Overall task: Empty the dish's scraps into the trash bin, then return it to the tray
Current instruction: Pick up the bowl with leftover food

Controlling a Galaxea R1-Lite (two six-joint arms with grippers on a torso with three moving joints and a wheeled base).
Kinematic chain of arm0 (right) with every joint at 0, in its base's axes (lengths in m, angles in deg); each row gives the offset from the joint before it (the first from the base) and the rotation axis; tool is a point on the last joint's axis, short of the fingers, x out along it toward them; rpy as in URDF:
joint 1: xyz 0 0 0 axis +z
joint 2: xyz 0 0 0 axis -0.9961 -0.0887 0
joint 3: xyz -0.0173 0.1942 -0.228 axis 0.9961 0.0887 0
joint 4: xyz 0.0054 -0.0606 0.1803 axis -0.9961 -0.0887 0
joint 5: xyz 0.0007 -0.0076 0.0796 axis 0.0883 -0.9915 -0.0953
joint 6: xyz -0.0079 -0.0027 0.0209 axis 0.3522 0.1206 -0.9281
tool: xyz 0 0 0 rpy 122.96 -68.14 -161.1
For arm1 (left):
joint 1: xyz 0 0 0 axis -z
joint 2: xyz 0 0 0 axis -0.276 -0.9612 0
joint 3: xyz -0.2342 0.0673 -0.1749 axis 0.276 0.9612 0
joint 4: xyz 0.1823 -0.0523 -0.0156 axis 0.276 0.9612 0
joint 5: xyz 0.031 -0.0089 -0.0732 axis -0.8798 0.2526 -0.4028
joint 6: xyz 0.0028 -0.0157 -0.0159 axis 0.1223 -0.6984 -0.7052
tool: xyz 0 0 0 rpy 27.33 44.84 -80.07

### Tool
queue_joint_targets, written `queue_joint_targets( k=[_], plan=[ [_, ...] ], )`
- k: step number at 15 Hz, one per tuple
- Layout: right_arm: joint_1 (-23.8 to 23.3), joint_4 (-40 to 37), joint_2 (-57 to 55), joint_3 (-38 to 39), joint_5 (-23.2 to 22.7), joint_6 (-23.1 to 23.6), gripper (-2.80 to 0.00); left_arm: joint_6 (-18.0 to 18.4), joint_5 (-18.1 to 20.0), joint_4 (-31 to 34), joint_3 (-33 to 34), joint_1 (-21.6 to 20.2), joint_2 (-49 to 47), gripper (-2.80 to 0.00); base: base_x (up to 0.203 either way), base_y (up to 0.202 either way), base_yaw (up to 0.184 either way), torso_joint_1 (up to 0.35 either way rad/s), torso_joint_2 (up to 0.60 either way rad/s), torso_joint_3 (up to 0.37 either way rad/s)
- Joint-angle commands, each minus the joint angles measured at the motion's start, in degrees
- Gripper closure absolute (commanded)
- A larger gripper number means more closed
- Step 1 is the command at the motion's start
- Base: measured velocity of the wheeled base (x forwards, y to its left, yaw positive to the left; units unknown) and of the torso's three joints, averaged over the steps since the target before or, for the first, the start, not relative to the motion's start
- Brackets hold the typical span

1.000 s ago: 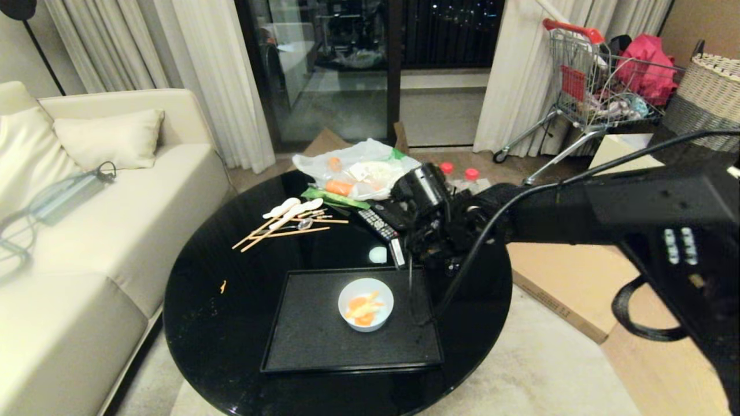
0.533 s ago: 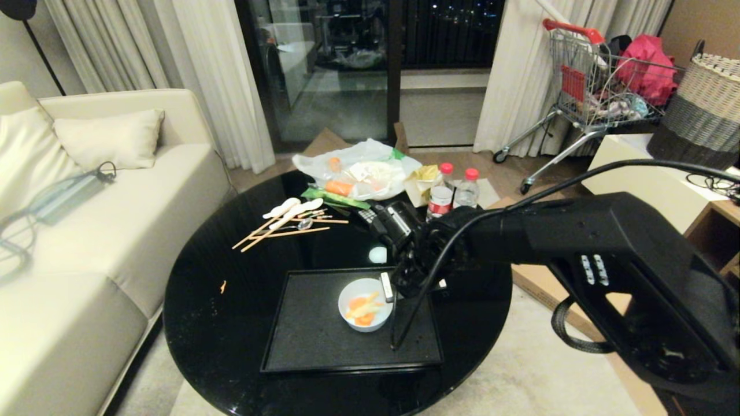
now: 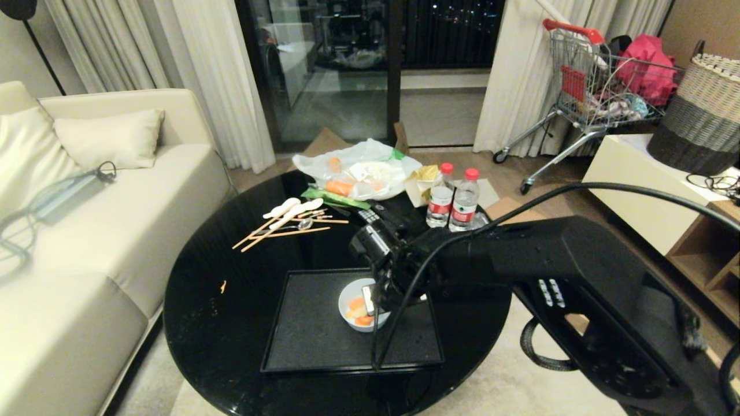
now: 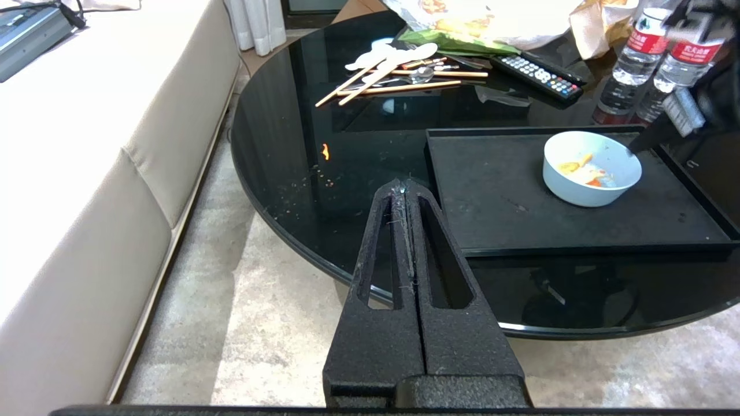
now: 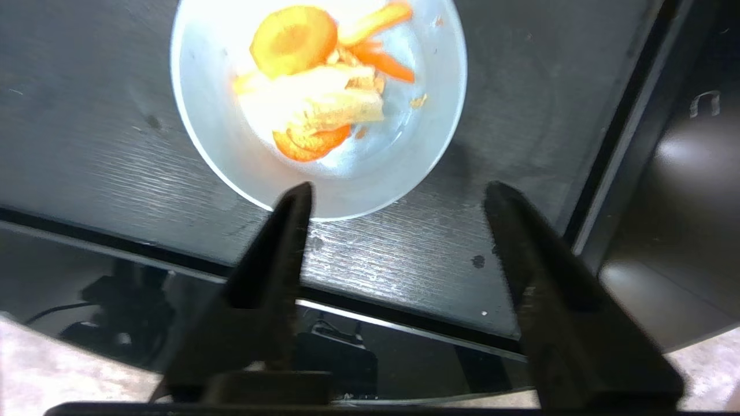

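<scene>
Desk (image 3: 231, 323): round, glossy black; near edge cut off.
Tray (image 3: 312, 341): matte black rectangle, low rim.
Dish (image 3: 349, 300): round bowl on tray, partly hidden by right gripper (image 5: 393, 199), jaws spread.
Left gripper (image 4: 404, 188): pressed together.
Scraps (image 5: 315, 86): orange slices, pale bits.

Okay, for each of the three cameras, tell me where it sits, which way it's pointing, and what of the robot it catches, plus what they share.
Head view: high on the robot, looking forward and down at the round black glass table; the right arm crosses it.
Left wrist view: low beside the table, facing across it; the shut left pincer shows.
Right wrist view: above the flat black rectangular tray, looking down; the open right pincer shows.
Shared: all three show the small round white bowl of orange scraps.
</scene>
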Motion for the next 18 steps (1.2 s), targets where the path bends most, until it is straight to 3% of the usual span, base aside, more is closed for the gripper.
queue_joint_targets(
  k=[1, 17, 18],
  plan=[
    [-0.02, -0.09, -1.33, 0.0, 0.29, -0.13, -2.8, -0.02, -0.04, -0.02, 0.0, 0.0, 0.02, 0.0, 0.0, 0.0, 0.0, 0.0, 0.0, 0.0],
    [-2.41, 6.92, -6.63, -0.58, 2.05, 0.13, -2.8, -0.02, -0.04, -0.02, 0.0, 0.0, 0.02, 0.0, 0.0, 0.0, 0.0, 0.0, 0.0, 0.0],
    [-2.66, 7.16, -6.81, -0.58, 2.05, 0.39, 0.0, -0.02, -0.04, -0.02, 0.0, 0.0, 0.02, 0.0, 0.0, 0.0, 0.0, 0.0, 0.0, 0.0]
  ],
)
